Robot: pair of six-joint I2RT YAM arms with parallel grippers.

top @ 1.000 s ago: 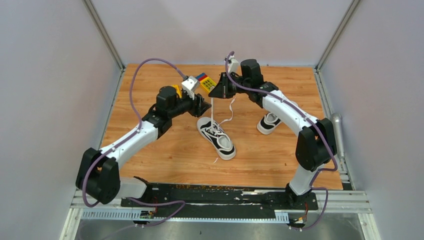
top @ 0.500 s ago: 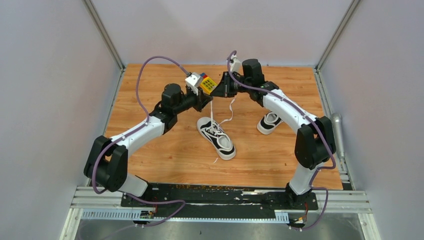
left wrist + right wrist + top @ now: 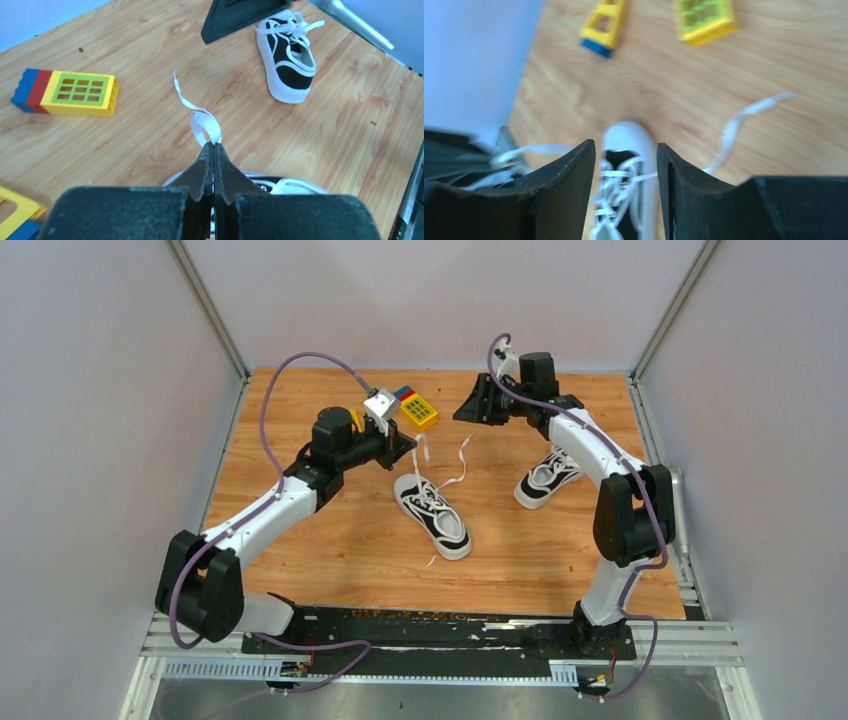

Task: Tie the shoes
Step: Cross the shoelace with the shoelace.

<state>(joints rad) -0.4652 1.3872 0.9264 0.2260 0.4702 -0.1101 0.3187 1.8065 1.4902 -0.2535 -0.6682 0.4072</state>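
Note:
One of the shoes [image 3: 433, 514], a black sneaker with a white sole, lies mid-table. Its white lace [image 3: 202, 123] rises into my left gripper [image 3: 214, 145], which is shut on it just above the toe end; the same gripper [image 3: 411, 444] shows in the top view. My right gripper [image 3: 467, 406] hangs open at the back with nothing between its fingers, and in its own wrist view the gripper [image 3: 626, 150] looks down on that shoe [image 3: 626, 172]. A loose lace end [image 3: 744, 114] lies on the wood. The second shoe [image 3: 545, 476] lies to the right, laces tied in a bow.
Colourful toy blocks [image 3: 414, 408] sit at the back centre between the grippers; one yellow-green block [image 3: 70, 92] lies left of the held lace. A grey metal cylinder [image 3: 673, 498] rests along the right edge. Grey walls close three sides.
My right gripper opened, let go of the lace and drew back to the right. My left gripper shut on the lace and pulled slightly left.

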